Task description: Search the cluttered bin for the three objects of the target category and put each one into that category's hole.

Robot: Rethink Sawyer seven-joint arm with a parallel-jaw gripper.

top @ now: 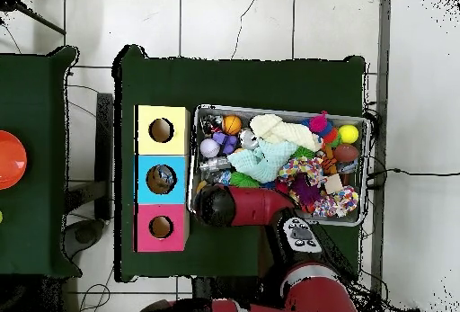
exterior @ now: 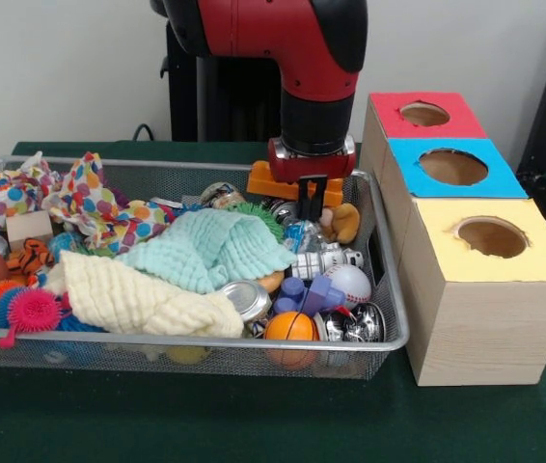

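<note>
The silver wire-mesh bin [exterior: 384,289] is full of toys and cloths; it also shows in the overhead view [top: 278,111]. My gripper [exterior: 312,212] hangs from the red arm, low over the bin's far right corner. Just below it lies a crinkly clear plastic bottle with blue print [exterior: 302,234]. A white-and-silver toy lies just in front of it. I see no second bottle. In the overhead view the arm's end [top: 216,205] hides the gripper.
Three wooden boxes with holes stand right of the bin: red top [exterior: 424,114], blue top [exterior: 453,166], yellow top [exterior: 492,236]. A mint cloth [exterior: 205,251], a cream cloth [exterior: 138,299], a white baseball [exterior: 350,282], shiny cans [exterior: 246,299] and an orange ball [exterior: 290,328] crowd the bin.
</note>
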